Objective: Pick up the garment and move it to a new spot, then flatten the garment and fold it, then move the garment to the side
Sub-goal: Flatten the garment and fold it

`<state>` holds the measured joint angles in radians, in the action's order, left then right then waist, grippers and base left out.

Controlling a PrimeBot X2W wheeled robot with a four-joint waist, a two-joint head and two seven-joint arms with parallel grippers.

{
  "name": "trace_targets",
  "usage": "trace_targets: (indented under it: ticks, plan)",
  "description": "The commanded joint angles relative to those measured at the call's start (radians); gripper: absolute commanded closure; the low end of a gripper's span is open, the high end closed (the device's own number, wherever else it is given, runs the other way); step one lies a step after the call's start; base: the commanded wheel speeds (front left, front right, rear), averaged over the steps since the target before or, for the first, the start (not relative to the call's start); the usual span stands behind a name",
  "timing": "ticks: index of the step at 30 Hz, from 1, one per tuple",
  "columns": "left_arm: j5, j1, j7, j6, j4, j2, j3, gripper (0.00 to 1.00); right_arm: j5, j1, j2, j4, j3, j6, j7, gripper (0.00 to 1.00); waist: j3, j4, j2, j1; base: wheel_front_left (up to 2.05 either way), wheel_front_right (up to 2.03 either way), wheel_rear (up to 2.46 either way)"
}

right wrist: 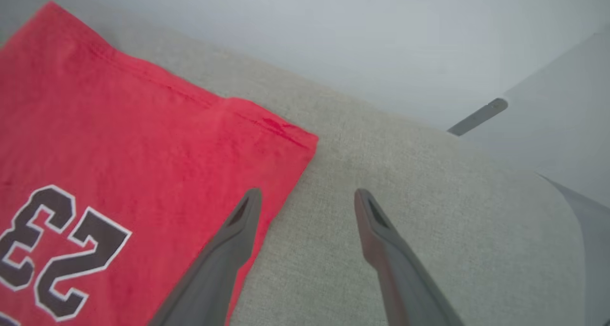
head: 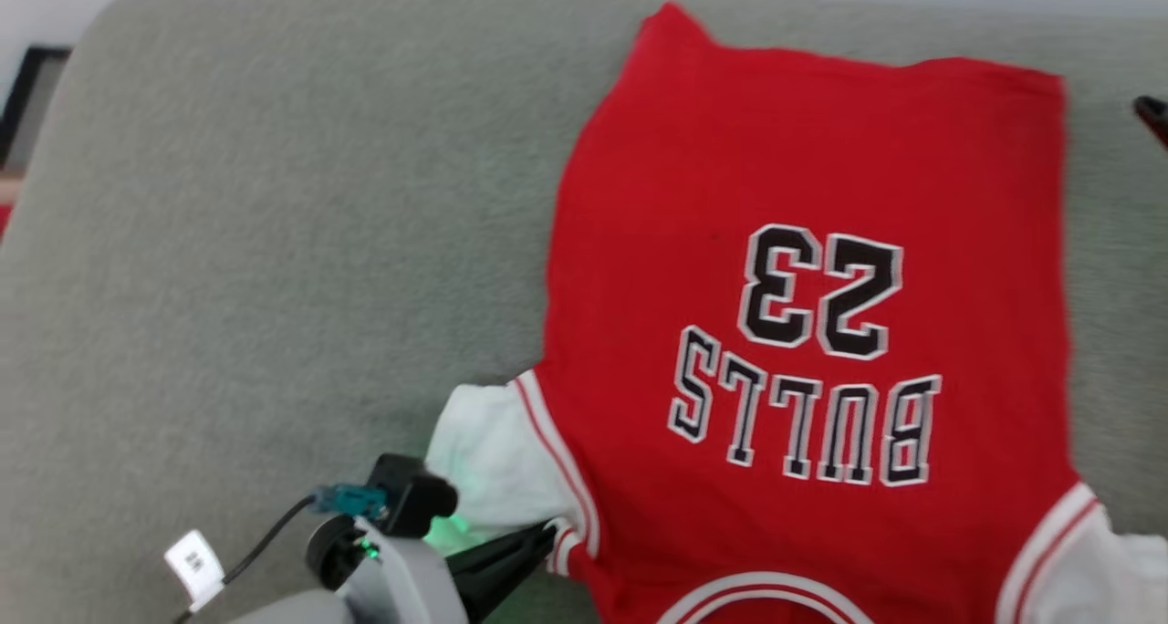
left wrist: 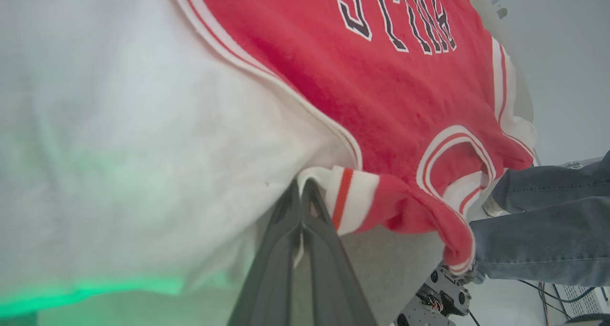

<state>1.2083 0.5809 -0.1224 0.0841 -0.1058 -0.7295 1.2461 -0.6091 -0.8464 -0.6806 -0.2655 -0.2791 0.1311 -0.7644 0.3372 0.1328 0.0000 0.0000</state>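
Note:
The garment, a red jersey with black white-outlined lettering, lies spread flat on the grey padded surface, collar toward me. My left gripper is at its near left corner. In the left wrist view the gripper is shut on the striped shoulder trim of the white sleeve, with a sliver of cloth between the fingers. My right gripper is open with nothing between its fingers. It hovers at the garment's far side edge, one finger over the red cloth, the other over bare surface.
A person's legs in jeans stand beside the surface's near edge, close to the collar. A small dark object shows at the right edge of the head view. The surface's rounded far edge meets a pale wall.

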Motion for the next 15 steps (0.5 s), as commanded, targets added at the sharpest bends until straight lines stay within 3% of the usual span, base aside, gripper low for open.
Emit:
trace_targets:
  ticks: [1, 9, 15]
  plan:
    - [-0.012, 0.019, 0.003, 0.007, -0.008, 0.017, 0.000, 1.00, 0.015, -0.043, 0.014, -0.070, -0.017, -0.001, -0.026, 0.00, 0.073, 0.079, 0.0000, 0.0000, 0.00, 0.00, 0.00]
    - [-0.049, 0.055, 0.015, 0.025, -0.035, 0.067, 0.012, 1.00, 0.079, -0.230, 0.043, -0.384, -0.034, -0.001, -0.147, 0.00, 0.142, 0.155, 0.0000, 0.0000, 0.00, 0.00, 0.00]
    - [-0.049, 0.082, 0.008, 0.029, -0.062, 0.087, 0.011, 1.00, 0.101, -0.280, 0.060, -0.508, -0.029, -0.001, -0.225, 0.00, 0.177, 0.185, 0.0000, 0.0000, 0.00, 0.00, 0.00]
